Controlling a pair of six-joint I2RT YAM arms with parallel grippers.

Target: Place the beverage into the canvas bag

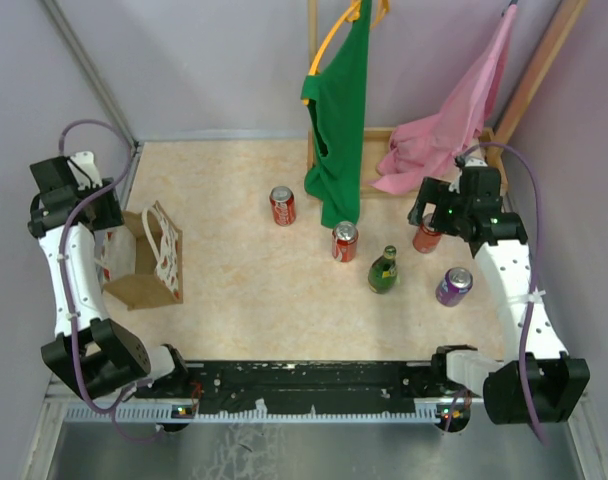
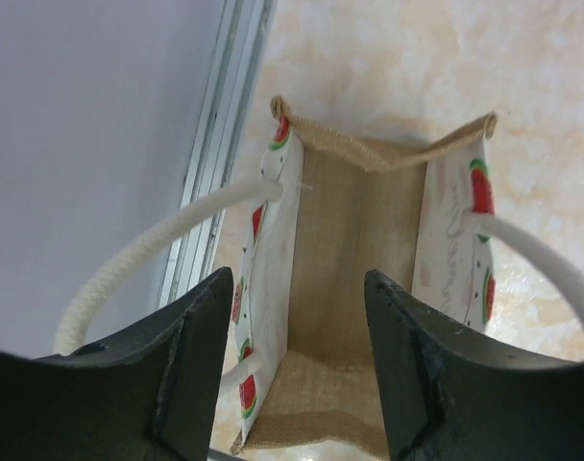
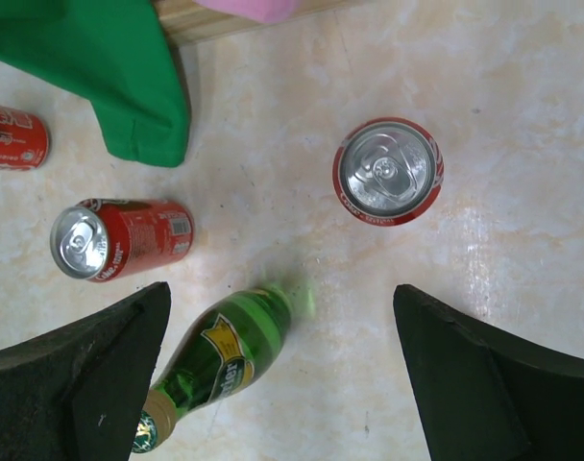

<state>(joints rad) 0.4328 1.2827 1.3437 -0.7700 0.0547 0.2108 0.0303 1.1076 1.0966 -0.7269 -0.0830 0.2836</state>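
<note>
The tan canvas bag [image 1: 144, 262] with white rope handles stands open at the left; in the left wrist view its inside [image 2: 354, 221] shows nothing in it. My left gripper [image 2: 297, 279] hangs open and empty just above its mouth [image 1: 102, 225]. Beverages stand mid-table: a red can [image 1: 282, 205], a second red can [image 1: 344, 241], a green bottle [image 1: 383, 269], a third red can [image 1: 427, 234] and a purple can [image 1: 454, 285]. My right gripper [image 1: 431, 213] is open and empty above the third red can [image 3: 386, 171], not touching it, with the green bottle [image 3: 225, 355] beside its left finger.
A green shirt [image 1: 336, 130] and a pink cloth [image 1: 444, 130] hang over a wooden rack [image 1: 384, 150] at the back. The shirt's hem [image 3: 109, 77] hangs close to the red cans [image 3: 119, 240]. A metal wall rail [image 2: 215, 163] runs beside the bag.
</note>
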